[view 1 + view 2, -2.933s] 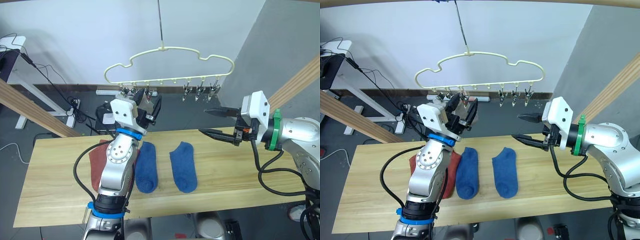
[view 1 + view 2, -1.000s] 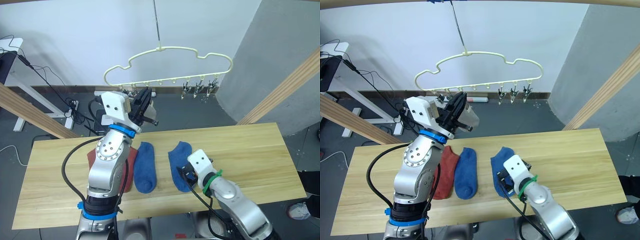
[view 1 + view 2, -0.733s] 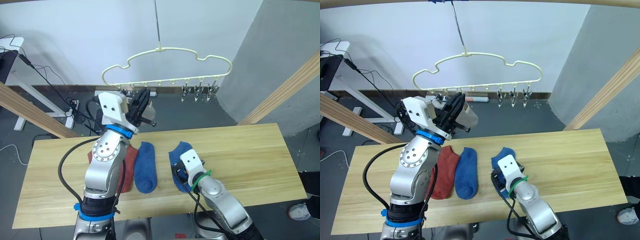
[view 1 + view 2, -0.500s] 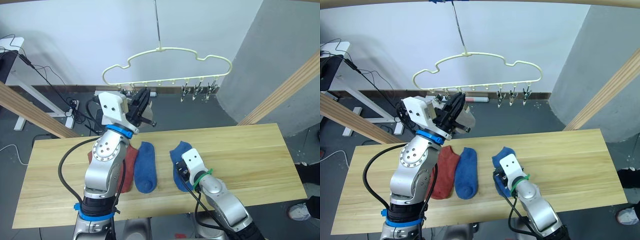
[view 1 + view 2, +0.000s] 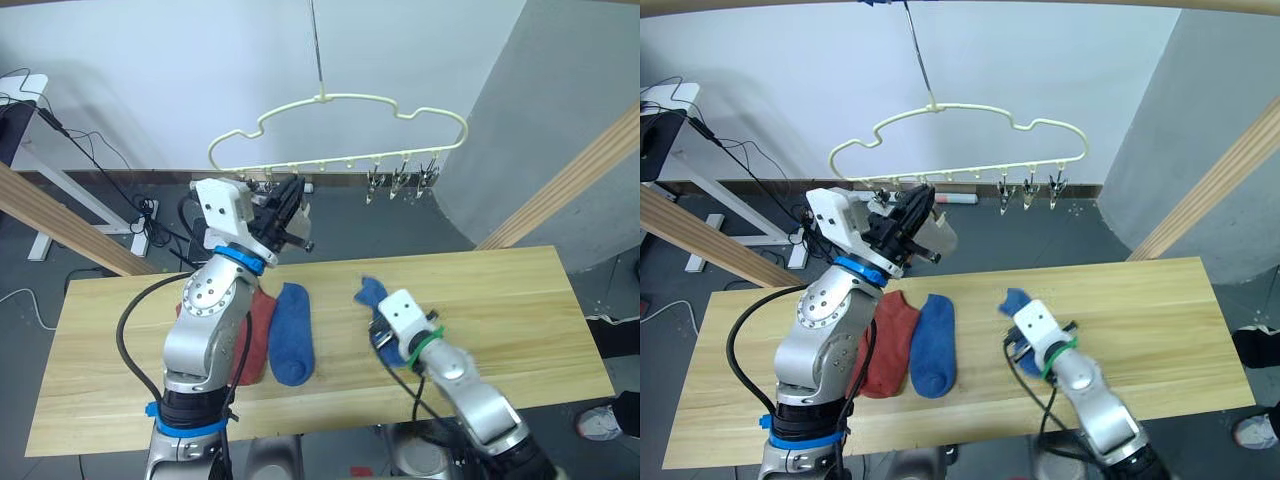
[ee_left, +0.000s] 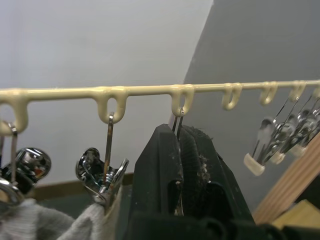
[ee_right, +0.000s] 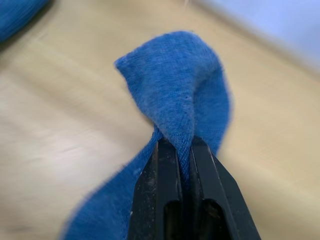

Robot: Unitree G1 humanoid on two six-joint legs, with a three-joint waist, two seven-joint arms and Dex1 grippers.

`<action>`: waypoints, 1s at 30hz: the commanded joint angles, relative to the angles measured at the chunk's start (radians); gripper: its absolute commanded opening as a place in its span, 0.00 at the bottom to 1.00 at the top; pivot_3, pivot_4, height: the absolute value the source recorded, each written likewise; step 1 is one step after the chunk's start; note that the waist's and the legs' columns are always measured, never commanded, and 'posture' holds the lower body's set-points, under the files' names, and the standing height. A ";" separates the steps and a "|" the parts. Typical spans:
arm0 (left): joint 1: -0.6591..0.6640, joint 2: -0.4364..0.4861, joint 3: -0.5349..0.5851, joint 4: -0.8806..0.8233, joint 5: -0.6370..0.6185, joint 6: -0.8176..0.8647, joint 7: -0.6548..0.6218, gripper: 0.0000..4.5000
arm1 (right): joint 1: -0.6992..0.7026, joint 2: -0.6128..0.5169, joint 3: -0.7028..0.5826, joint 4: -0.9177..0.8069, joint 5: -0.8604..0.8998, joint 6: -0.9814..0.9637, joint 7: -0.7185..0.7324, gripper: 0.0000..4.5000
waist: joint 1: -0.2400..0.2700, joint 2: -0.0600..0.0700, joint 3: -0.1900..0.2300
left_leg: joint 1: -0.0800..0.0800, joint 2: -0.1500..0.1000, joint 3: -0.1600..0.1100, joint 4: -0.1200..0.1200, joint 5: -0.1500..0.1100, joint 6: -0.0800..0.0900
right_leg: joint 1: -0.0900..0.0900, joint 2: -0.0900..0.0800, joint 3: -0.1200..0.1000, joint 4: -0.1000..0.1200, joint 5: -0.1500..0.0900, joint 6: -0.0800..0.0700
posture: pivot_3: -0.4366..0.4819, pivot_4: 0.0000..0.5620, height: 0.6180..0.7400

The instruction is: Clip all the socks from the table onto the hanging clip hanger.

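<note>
The cream-yellow clip hanger hangs above the far edge of the table. My left gripper is raised to the hanger's left half and shut on a metal clip dangling from its bar. A light grey sock hangs from the neighbouring clip. Low over the table's middle, my right gripper is shut on a fold of a blue sock, whose end is lifted off the wood. A second blue sock lies flat to its left, beside a rust-red sock partly hidden by my left arm.
Three bare clips hang bunched at the hanger's right end. Slanted wooden poles stand at both sides of the table. Cables and a power strip lie on the floor behind it.
My right arm came down from the right side to the right-hand blue sock, shut on it and has pulled it rightward. My left gripper stayed at the hanger's clips.
</note>
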 commanded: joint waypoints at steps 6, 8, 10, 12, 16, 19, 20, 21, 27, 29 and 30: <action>-0.081 0.007 0.102 -0.067 -0.276 0.203 0.031 0.00 | -0.104 -0.014 0.008 -0.063 -0.022 -0.274 0.105 0.01 | -0.001 -0.001 0.001 | 0.000 0.002 0.000 -0.001 0.000 0.000 | 0.000 0.001 0.000 0.000 0.000 0.000 | 0.21 0.64 1.00; -0.092 0.007 0.107 -0.074 -0.314 0.233 0.044 0.00 | -0.134 0.020 0.015 -0.048 -0.023 -0.284 0.108 0.01 | -0.001 -0.002 0.001 | 0.000 0.002 0.000 0.000 0.000 0.000 | 0.000 -0.001 0.001 0.000 0.000 0.000 | 0.21 0.64 1.00; -0.100 0.010 0.109 -0.080 -0.342 0.253 0.052 0.00 | -0.152 0.052 0.014 -0.028 -0.025 -0.294 0.104 0.01 | -0.001 -0.002 0.001 | 0.000 0.002 0.000 0.001 0.000 0.000 | 0.000 -0.002 0.001 0.000 0.000 0.000 | 0.21 0.64 1.00; -0.104 0.014 0.110 -0.082 -0.355 0.264 0.062 0.00 | -0.163 0.073 0.012 -0.012 -0.029 -0.306 0.105 0.01 | 0.000 -0.002 0.001 | 0.000 0.002 0.000 0.000 0.000 0.000 | 0.000 -0.001 0.000 0.000 0.000 0.000 | 0.21 0.64 1.00; -0.109 0.012 0.102 -0.083 -0.364 0.273 0.080 0.00 | -0.176 0.099 0.013 0.017 -0.035 -0.332 0.109 0.01 | 0.002 -0.002 0.001 | -0.001 0.002 0.000 0.000 0.000 0.000 | 0.000 -0.002 0.000 -0.001 0.000 0.000 | 0.22 0.64 1.00; -0.109 0.010 0.099 -0.080 -0.362 0.271 0.088 0.00 | -0.178 0.114 0.012 0.020 -0.034 -0.347 0.109 0.01 | 0.001 -0.002 0.001 | -0.001 0.002 0.000 0.000 0.000 0.000 | 0.000 -0.002 0.000 -0.001 0.000 0.000 | 0.22 0.64 1.00; -0.109 0.010 0.100 -0.078 -0.363 0.271 0.091 0.00 | -0.178 0.118 0.011 0.021 -0.036 -0.350 0.108 0.01 | 0.001 -0.002 0.001 | -0.001 0.002 0.000 0.000 0.000 0.000 | 0.000 -0.002 0.000 -0.001 0.000 0.000 | 0.22 0.64 1.00; -0.109 0.011 0.100 -0.077 -0.363 0.270 0.091 0.00 | -0.178 0.121 0.009 0.020 -0.037 -0.354 0.107 0.01 | 0.001 -0.002 0.001 | -0.001 0.002 0.000 0.000 0.000 0.000 | 0.000 -0.002 0.000 -0.001 0.000 0.000 | 0.22 0.64 1.00; -0.106 0.018 0.098 -0.067 -0.352 0.258 0.079 0.00 | -0.162 0.138 -0.007 -0.005 -0.021 -0.366 0.109 0.01 | 0.000 -0.002 0.001 | -0.001 0.002 0.000 0.000 0.000 0.000 | 0.000 -0.002 0.000 0.000 0.000 0.000 | 0.21 0.64 1.00; -0.103 0.015 0.094 -0.066 -0.351 0.256 0.079 0.00 | -0.153 0.142 -0.009 -0.016 -0.014 -0.372 0.111 0.01 | 0.001 -0.002 0.001 | -0.001 0.002 0.000 0.000 0.000 0.000 | 0.000 -0.002 0.000 0.000 0.000 0.000 | 0.21 0.64 1.00; -0.101 0.015 0.094 -0.066 -0.352 0.257 0.079 0.00 | -0.150 0.143 -0.009 -0.020 -0.013 -0.374 0.112 0.01 | 0.001 -0.002 0.001 | -0.001 0.002 0.000 0.000 0.000 0.000 | 0.000 -0.002 0.000 0.000 0.000 -0.001 | 0.21 0.63 1.00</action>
